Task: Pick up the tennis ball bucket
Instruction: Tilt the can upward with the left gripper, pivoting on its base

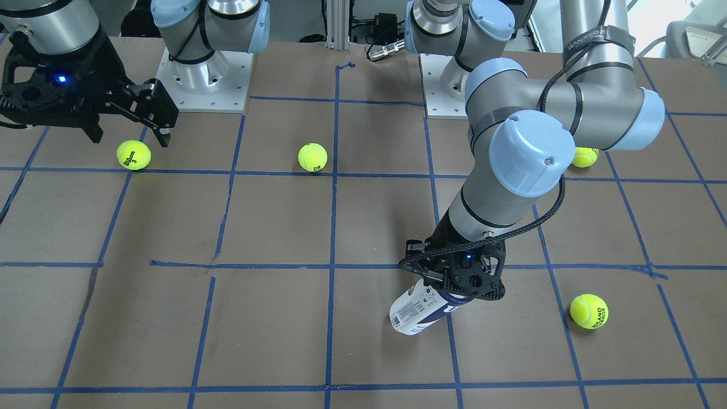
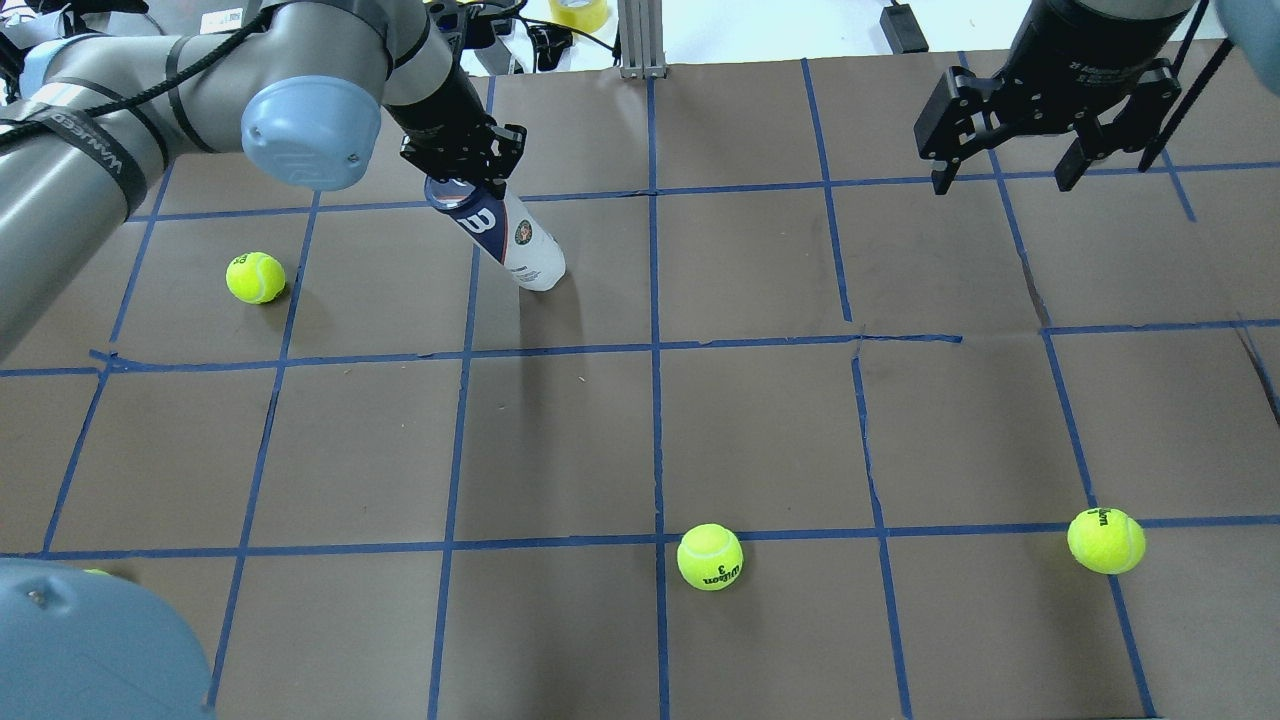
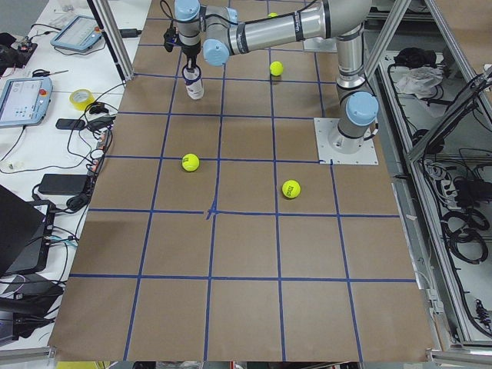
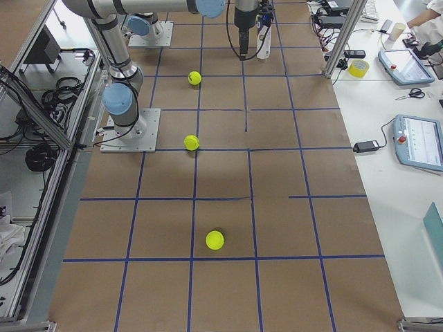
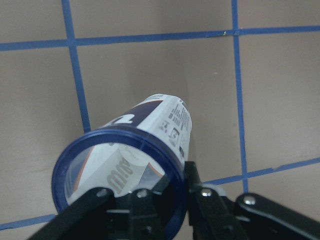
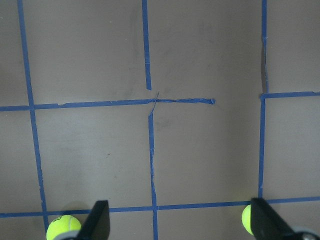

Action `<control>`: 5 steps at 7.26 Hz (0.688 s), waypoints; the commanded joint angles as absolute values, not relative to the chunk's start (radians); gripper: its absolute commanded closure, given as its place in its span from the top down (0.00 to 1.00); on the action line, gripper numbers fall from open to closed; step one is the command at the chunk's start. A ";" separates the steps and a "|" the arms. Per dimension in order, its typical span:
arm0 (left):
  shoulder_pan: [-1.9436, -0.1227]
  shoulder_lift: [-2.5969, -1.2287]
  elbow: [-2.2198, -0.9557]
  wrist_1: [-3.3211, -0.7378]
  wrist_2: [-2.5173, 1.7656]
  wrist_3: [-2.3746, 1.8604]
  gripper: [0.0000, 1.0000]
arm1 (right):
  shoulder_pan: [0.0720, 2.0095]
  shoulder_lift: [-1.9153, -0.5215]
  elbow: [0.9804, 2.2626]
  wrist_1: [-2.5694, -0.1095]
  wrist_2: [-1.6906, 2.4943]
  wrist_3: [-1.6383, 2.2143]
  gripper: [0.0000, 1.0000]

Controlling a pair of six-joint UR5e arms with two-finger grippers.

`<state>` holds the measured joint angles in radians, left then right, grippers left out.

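The navy rim of the tennis ball bucket fills the low part of the left wrist view, right in front of the lens. The left gripper has its jaws pinching this rim at about 5 o'clock of the round opening. The tube is clear, and its white and navy label with small print points away toward the brown paper table.

In the overhead view the bucket is at about 11 o'clock from the table centre. It is tilted: the rim end is up under the left gripper, and the white bottom end points to 5 o'clock, low by the paper. I cannot tell if this end touches the table.

The right gripper hangs at about 1 o'clock, well apart from the bucket, with its jaws spread wide and nothing between them. In its wrist view both fingers stand far from each other over the blue tape lines.

One tennis ball lies at 9 o'clock of the bucket. A second ball lies at 6 o'clock of the table centre, and a third ball at 4 o'clock. In the front-facing view a fourth ball is half hidden behind the left arm.
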<state>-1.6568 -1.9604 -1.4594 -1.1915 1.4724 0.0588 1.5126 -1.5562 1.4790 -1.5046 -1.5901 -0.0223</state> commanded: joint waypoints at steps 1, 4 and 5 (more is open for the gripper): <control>-1.678 -1.960 -1.459 -1.209 1.506 0.061 0.00 | 1.500 -1.559 1.479 -1.503 -1.592 -0.028 1.00; -1.681 -1.950 -1.459 -1.212 1.497 0.048 1.00 | 1.494 -1.562 1.482 -1.505 -1.591 -0.029 1.00; -1.684 -1.938 -1.456 -1.216 1.499 0.048 1.00 | 1.494 -1.562 1.482 -1.503 -1.589 -0.028 1.00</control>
